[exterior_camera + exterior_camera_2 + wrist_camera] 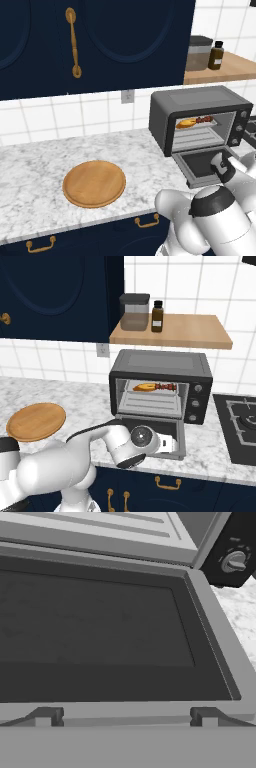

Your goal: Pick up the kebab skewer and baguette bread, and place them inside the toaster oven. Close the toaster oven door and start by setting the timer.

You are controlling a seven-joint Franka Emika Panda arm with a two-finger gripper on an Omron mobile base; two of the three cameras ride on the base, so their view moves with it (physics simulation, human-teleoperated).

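While door (150, 432) lies open, skewer (165, 387), baguette (143, 388) inside

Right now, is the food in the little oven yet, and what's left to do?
Yes. The kebab skewer and baguette bread already lie on the rack inside the toaster oven. The open gripper sits at the front edge of the toaster oven door, which hangs down open. Left: shutting the door and turning the timer knob.

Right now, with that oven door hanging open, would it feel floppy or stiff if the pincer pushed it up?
Probably stiff: the toaster oven door looks like a rigid grey frame around dark glass. It would likely swing rather than slide, since it lies flat out from the toaster oven at its bottom edge. The glass suggests some weight.
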